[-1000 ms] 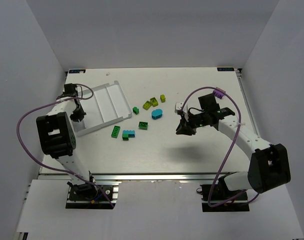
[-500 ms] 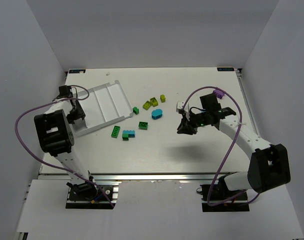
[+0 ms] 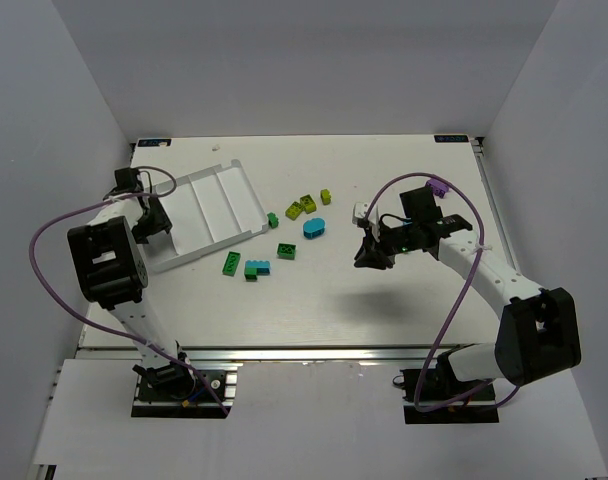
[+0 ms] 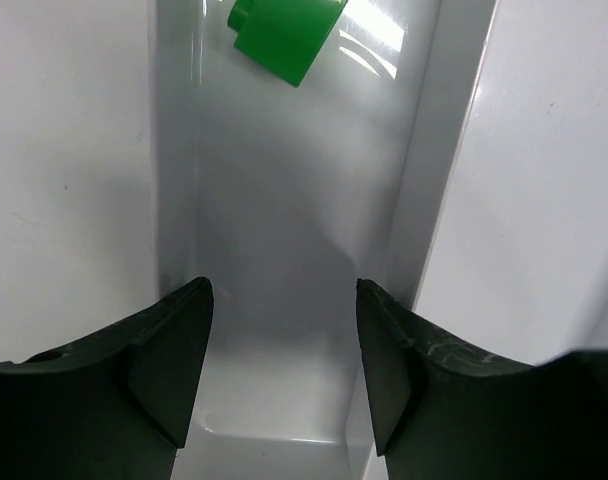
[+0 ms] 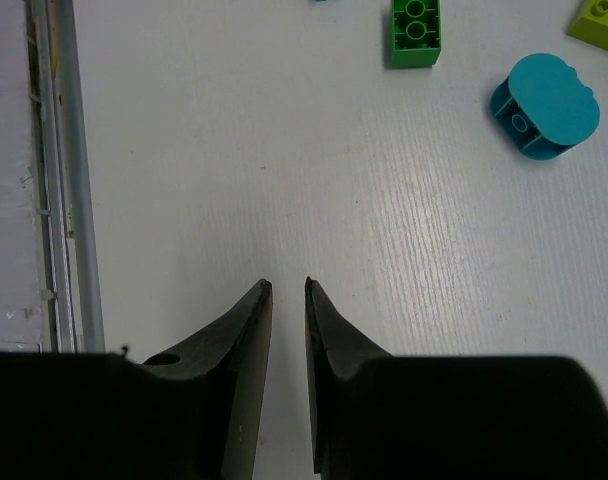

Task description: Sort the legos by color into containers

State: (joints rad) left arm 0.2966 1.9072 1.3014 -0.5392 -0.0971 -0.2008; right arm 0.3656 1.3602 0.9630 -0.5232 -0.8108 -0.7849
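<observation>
The white tray (image 3: 216, 203) lies at the table's far left, its compartments (image 4: 284, 200) split by raised ridges. My left gripper (image 3: 153, 222) is over its leftmost compartment, open (image 4: 284, 290), with nothing between the fingers. One dark green lego (image 4: 287, 30) lies in that compartment just ahead of the fingertips. Loose legos sit mid-table: dark green ones (image 3: 231, 263) (image 3: 286, 249), a cyan one (image 3: 315, 228) and yellow-green ones (image 3: 296, 210). My right gripper (image 3: 369, 258) hovers right of them, its jaws a narrow gap apart (image 5: 287, 285) over bare table, holding nothing.
A teal and green brick pair (image 3: 256, 268) lies near the tray's front corner. In the right wrist view a green brick (image 5: 415, 30) and the cyan piece (image 5: 546, 105) lie ahead. A metal rail (image 5: 59, 150) runs along the table's edge.
My left gripper has opened and shifted a little toward the far left along the tray. The right arm has barely moved.
</observation>
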